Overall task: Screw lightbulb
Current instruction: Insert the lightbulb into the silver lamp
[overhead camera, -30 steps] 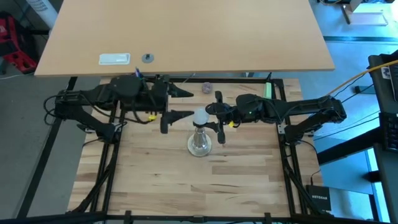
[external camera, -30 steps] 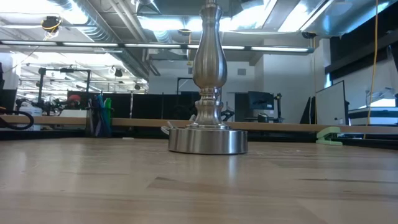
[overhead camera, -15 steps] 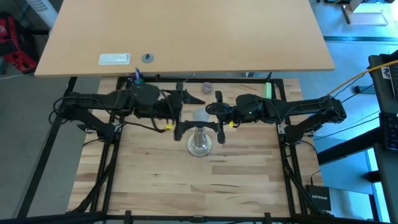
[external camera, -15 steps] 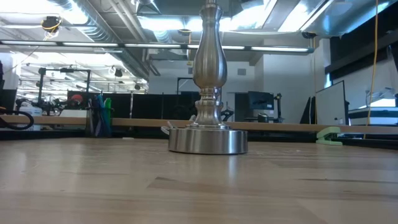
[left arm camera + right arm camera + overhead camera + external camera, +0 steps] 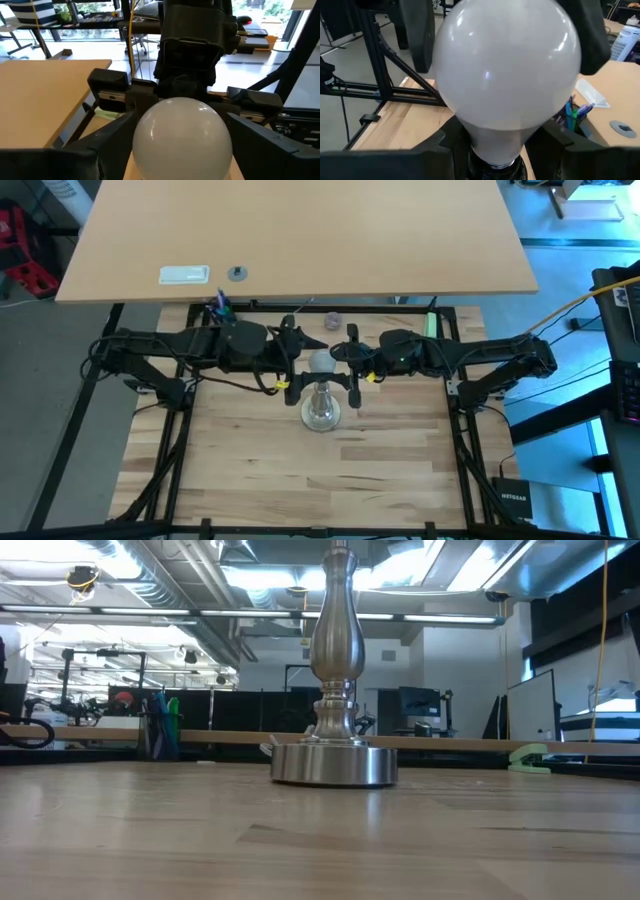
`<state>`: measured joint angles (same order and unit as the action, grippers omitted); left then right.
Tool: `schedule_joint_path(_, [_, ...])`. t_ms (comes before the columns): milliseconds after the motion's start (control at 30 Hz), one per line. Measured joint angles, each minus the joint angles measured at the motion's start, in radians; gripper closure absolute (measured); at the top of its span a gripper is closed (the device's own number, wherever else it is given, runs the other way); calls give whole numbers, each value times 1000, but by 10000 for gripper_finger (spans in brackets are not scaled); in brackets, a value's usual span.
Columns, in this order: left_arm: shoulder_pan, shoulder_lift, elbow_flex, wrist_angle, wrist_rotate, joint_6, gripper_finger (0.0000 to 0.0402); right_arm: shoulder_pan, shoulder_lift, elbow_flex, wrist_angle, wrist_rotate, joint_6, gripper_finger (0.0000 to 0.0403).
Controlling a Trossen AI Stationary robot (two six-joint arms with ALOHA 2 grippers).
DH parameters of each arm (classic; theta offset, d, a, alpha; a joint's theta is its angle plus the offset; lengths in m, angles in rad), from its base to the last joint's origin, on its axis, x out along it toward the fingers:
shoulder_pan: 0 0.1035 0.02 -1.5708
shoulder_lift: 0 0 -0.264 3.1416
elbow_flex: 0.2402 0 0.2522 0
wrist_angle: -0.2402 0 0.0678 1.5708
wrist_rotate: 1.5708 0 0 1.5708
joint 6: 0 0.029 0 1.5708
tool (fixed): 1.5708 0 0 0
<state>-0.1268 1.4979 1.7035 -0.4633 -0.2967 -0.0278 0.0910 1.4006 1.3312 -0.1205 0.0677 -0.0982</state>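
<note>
The white frosted lightbulb [image 5: 320, 364] stands upright with its narrow base in the dark socket [image 5: 492, 167] on top of the silvery round-based stand [image 5: 320, 413], which rests on its base [image 5: 335, 766] at mid table. My left gripper [image 5: 298, 361] comes level from the table's left. It is open, with one finger on each side of the globe [image 5: 182, 137]. My right gripper [image 5: 349, 367] comes level from the right. It is closed, with its fingers against either side of the bulb's neck [image 5: 497, 142].
On the far tabletop lie a white flat object [image 5: 185, 275] and a small grey round knob [image 5: 238, 272]. Pens [image 5: 218, 306], a small purplish thing [image 5: 332, 321] and a green object [image 5: 429, 326] sit at the work table's far edge. Bare wood lies near the front.
My left gripper has gone toward the table's right edge, up to the lightbulb, and its fingers now stand on either side of the globe. The bulb, the stand and my right gripper have kept still.
</note>
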Motion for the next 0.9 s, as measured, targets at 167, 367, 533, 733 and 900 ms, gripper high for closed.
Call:
schedule_joint_path(167, [2, 0, 0, 1, 0, -6, 148, 0, 0, 0, -8, -8, 12, 166])
schedule_joint_path(367, [2, 0, 0, 0, 0, -18, 143, 1, -35, 37, -90, -9, 13, 99])
schedule_joint_path(533, [4, 0, 0, -2, -2, -55, 144, 37, -91, 52, -210, -9, 13, 80])
schedule_joint_path(733, [4, -2, 0, -17, -2, -88, 144, 131, -203, 61, -401, 141, 18, 83])
schedule_joint_path(900, [4, -2, 0, -19, -2, -101, 143, 212, -250, -103, -388, 260, 38, 94])
